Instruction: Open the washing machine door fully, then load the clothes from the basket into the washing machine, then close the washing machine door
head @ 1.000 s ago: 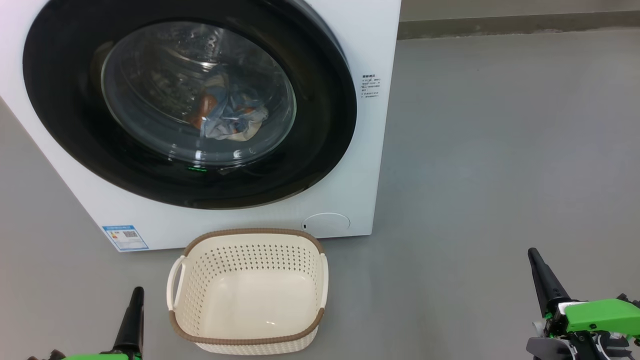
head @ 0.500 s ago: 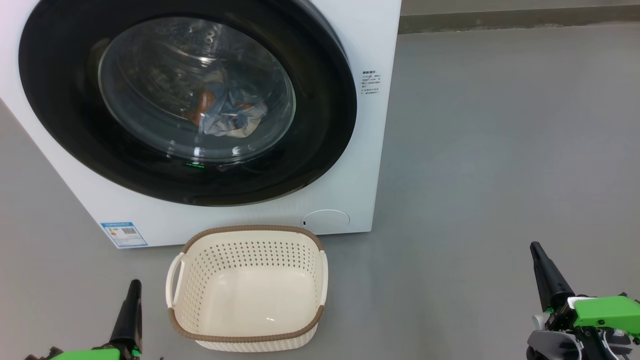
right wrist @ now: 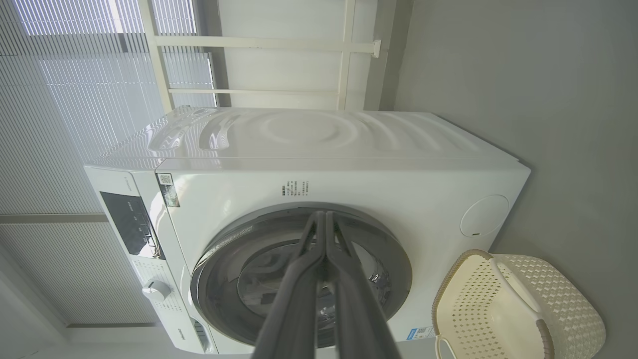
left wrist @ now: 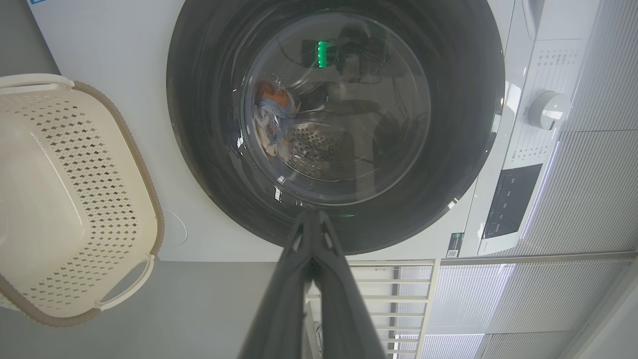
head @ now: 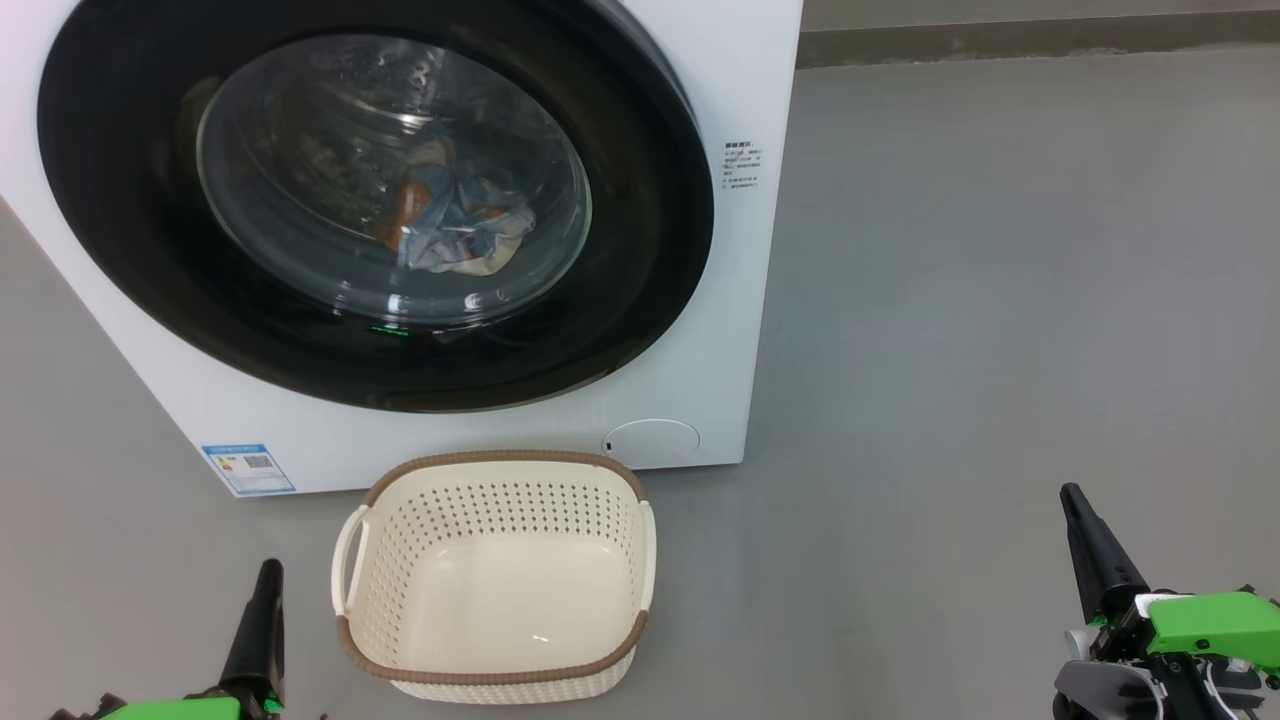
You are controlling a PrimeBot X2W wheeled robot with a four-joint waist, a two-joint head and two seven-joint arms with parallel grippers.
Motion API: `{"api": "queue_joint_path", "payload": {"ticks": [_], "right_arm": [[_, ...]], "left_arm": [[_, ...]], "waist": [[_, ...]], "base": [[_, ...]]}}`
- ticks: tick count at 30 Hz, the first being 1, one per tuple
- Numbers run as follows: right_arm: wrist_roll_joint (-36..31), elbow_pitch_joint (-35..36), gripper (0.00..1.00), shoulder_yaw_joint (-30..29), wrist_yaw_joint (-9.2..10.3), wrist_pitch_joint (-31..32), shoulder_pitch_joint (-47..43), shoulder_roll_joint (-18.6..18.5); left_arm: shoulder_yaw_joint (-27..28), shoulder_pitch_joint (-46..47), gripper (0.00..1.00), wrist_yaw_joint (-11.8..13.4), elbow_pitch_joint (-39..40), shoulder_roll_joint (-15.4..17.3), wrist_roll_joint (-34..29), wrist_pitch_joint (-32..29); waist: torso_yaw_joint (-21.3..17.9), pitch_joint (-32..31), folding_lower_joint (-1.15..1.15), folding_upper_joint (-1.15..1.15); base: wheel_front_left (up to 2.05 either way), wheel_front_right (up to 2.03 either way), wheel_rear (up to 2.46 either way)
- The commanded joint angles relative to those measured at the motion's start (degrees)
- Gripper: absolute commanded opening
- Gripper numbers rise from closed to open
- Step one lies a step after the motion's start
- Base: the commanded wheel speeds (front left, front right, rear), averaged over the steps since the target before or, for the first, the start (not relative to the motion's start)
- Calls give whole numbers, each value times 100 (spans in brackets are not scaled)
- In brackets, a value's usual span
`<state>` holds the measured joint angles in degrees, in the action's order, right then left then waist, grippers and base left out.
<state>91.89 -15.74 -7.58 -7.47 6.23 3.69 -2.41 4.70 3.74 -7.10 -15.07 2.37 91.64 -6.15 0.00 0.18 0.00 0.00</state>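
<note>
grey smooth floor (head: 1000, 300) lies under it all. the washing machine door (head: 640, 220), big and round with a shiny black rim and a bulging clear glass middle, sits flat against the front of the machine, so it looks shut. through the glass you can see the clothes (head: 455, 225), soft light-blue cloth with bits of orange and a cream piece, bunched low in the steel drum. that is where the job wants them to be.

the washing machine (head: 735, 330), a big white box, stands on the floor with a small blue label (head: 248, 470) at its lower corner. just in front of it sits the basket (head: 500, 515), small, cream-white plastic full of little holes, with a brown rim. no clothes are in it, so i think the loading is done, and the door step too.

the left gripper (head: 270, 575), with long dark fingers, is low beside the basket and not touching it. the right gripper (head: 1072, 500) is well apart on the other side. on each one the two fingers press together with nothing between them. i think they hold nothing because nothing is left to grab.
</note>
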Motion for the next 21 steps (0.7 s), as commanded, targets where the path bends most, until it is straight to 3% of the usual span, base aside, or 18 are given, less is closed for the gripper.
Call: {"api": "queue_joint_path", "payload": {"ticks": [1, 21], "right_arm": [[26, 171, 0, 103, -2, 27, 249, -47], [27, 171, 0, 104, -2, 27, 249, -47]], "left_arm": [[187, 246, 0, -38, 100, 51, 49, -38], [185, 246, 0, -38, 101, 51, 50, -36]], "waist": [[0, 0, 0, 0], [0, 0, 0, 0]], "base": [[0, 0, 0], [0, 0, 0]]}}
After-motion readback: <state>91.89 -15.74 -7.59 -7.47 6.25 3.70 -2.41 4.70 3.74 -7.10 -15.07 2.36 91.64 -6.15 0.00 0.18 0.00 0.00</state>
